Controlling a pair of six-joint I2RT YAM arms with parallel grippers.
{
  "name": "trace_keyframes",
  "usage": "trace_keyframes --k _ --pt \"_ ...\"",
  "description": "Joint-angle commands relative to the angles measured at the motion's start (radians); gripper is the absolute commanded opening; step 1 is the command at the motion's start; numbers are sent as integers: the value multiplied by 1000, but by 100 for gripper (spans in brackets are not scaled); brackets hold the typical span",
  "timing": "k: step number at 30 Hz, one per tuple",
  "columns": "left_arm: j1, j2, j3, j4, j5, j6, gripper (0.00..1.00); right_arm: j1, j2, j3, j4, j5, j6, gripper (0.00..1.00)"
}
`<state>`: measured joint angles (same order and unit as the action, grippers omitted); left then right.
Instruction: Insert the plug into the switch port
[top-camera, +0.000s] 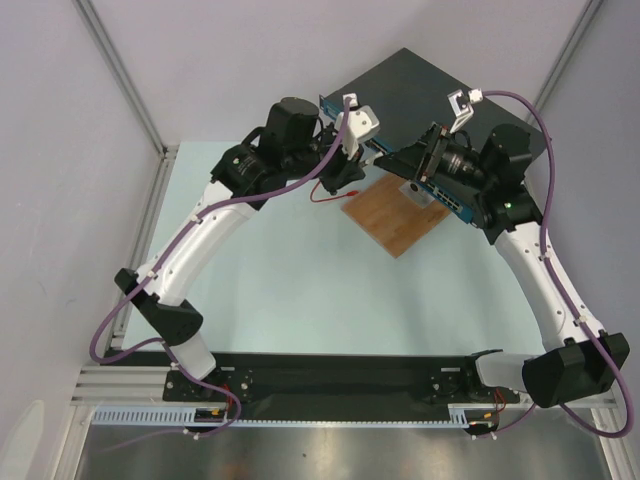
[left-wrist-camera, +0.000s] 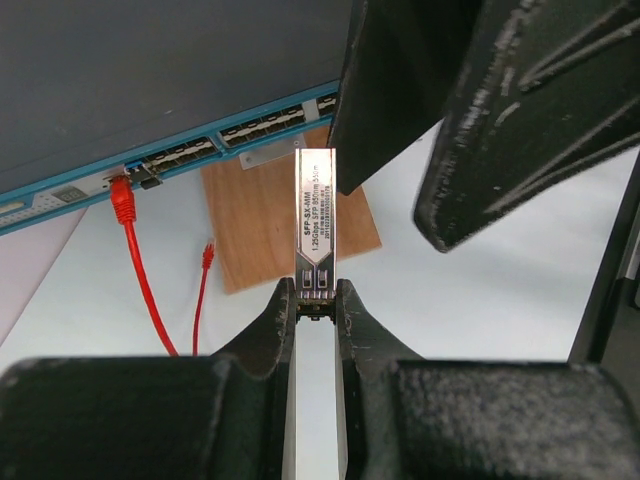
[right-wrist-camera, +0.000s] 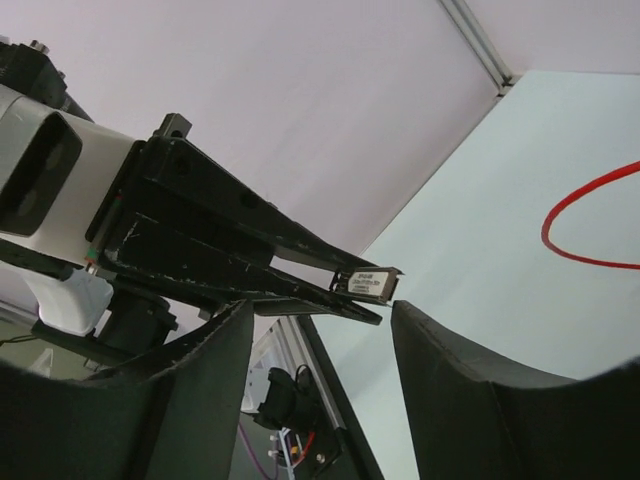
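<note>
- The left gripper (left-wrist-camera: 316, 300) is clamped on the rear end of the plug (left-wrist-camera: 316, 215), which points at the port row of the switch (left-wrist-camera: 150, 70).
- The right gripper (right-wrist-camera: 320, 310) is spread apart, holding nothing, near the plug.
- A red cable (left-wrist-camera: 140, 270) sits in one port.

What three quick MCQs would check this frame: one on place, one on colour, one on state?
1. Where is the SFP plug?
A) seated in a port
B) between the fingertips of the left gripper
C) lying on the table

2. What colour is the cable plugged into the switch?
A) blue
B) yellow
C) red

3. How is the right gripper?
A) open, holding nothing
B) shut on the plug
C) shut on a cable

Key:
1 B, pinched at its rear end, short of the ports.
2 C, its red connector sits in a port.
3 A, its fingers stand wide apart.
</note>
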<state>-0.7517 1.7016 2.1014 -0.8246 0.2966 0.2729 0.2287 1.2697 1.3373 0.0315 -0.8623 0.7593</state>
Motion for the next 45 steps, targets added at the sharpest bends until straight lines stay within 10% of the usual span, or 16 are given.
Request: trace_keyframes --k 1,15,21,45 --pt "-12 -31 -11 42 41 11 0 8 11 10 61 -1 28 60" --pt "-18 -115 -135 148 55 15 3 20 56 -21 165 -40 141 0" --pt "-15 -261 -362 379 7 -34 50 9 66 -58 257 -53 257 0" --pt "-12 -335 -598 679 39 -21 41 14 49 -93 252 -56 339 0"
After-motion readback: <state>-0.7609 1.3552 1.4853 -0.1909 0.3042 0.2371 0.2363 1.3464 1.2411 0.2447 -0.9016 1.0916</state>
